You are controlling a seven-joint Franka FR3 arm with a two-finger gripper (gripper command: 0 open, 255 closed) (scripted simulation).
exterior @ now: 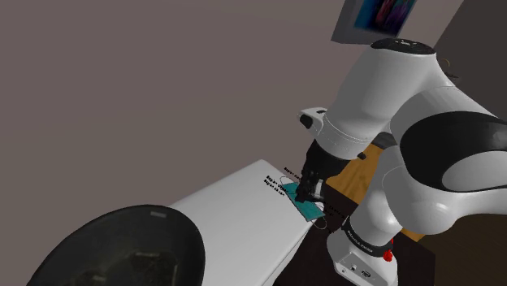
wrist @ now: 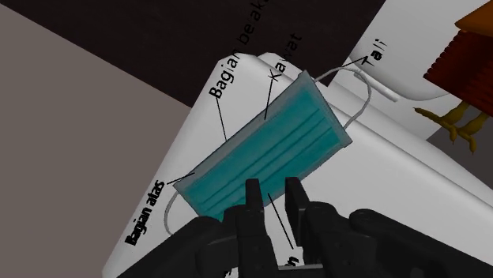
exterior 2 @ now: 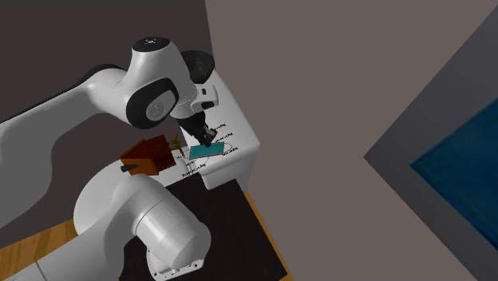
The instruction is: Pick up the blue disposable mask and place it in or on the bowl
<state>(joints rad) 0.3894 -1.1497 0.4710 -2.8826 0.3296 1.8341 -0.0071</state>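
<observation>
Standing slightly apart and clasping nothing, the all-black two-finger gripper [wrist: 273,189] is poised over the near long edge of the flat teal-blue pleated disposable mask [wrist: 269,146], whose long axis slants across the fingers' closing line on the white tabletop [wrist: 411,182], with the arm folded, the hand pointing down and the dark round bowl [exterior: 89,231] well beyond.

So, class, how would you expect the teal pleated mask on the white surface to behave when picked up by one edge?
The mask lies thin and flat, so it will probably droop, not stay stiff. Its pleats suggest it may fan open. The thin ear loop could trail and snag.
</observation>
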